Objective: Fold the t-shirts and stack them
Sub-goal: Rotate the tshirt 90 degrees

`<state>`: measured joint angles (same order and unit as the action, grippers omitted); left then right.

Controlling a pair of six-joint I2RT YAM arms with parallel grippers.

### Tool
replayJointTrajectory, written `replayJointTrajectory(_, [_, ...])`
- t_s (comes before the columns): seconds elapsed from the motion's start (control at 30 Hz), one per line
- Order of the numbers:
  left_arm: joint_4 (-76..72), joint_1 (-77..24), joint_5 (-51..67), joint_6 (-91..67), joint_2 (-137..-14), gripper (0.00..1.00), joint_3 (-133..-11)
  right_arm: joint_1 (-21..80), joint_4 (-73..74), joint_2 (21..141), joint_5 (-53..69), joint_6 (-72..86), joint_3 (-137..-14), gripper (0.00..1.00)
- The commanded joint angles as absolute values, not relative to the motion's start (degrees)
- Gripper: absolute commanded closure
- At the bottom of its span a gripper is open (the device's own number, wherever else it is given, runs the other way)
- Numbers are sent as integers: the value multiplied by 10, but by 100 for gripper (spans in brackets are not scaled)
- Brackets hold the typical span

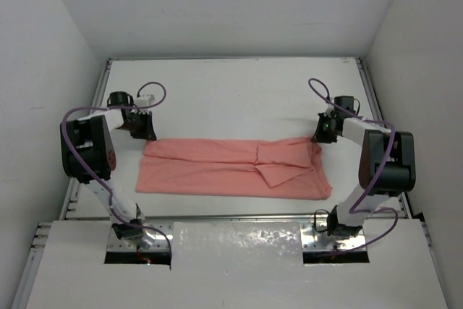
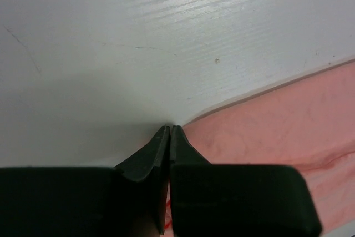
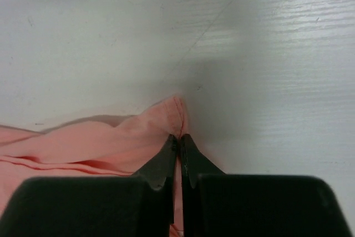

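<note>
The salmon-pink t-shirt [image 1: 231, 168] lies on the white table as a long flat band, with a sleeve folded in at its right part. My left gripper [image 1: 142, 134] is at the shirt's far left corner. In the left wrist view its jaws [image 2: 169, 128] are shut, with pink cloth [image 2: 288, 120] showing in the slit between them. My right gripper [image 1: 323, 137] is at the far right corner. In the right wrist view it [image 3: 178, 136] is shut on a bunched hem of the shirt [image 3: 111, 142].
The white table [image 1: 231, 92] is boxed in by white walls at the back and sides, with metal rails along its left edge [image 1: 95, 95] and right edge [image 1: 376, 99]. The arm bases stand at the near edge.
</note>
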<state>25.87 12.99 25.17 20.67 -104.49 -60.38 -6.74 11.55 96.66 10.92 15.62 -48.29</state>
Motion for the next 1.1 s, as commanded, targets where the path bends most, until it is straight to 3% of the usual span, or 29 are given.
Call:
replayJointTrajectory(0.0, [263, 146, 237, 195, -1043, 100, -585, -74, 73, 976, 104, 155, -497, 100])
replayJointTrajectory(0.33, [242, 159, 216, 226, -988, 100, -562, -73, 67, 1014, 120, 137, -545, 96])
replayJointTrajectory(0.57, [248, 159, 238, 244, -963, 100, -541, -73, 124, 1015, 107, 107, -613, 51])
replayJointTrajectory(0.77, [255, 160, 243, 251, -953, 100, -534, -84, 205, 940, 85, 130, -674, 36])
replayJointTrajectory(0.87, [251, 160, 234, 251, -947, 100, -531, -128, 271, 879, 57, 188, -660, 34])
replayJointTrajectory(0.93, [250, 160, 232, 253, -947, 100, -529, -160, 300, 846, 73, 218, -636, 39])
replayJointTrajectory(1.07, [252, 160, 240, 254, -949, 100, -527, -190, 328, 738, 54, 263, -475, 48])
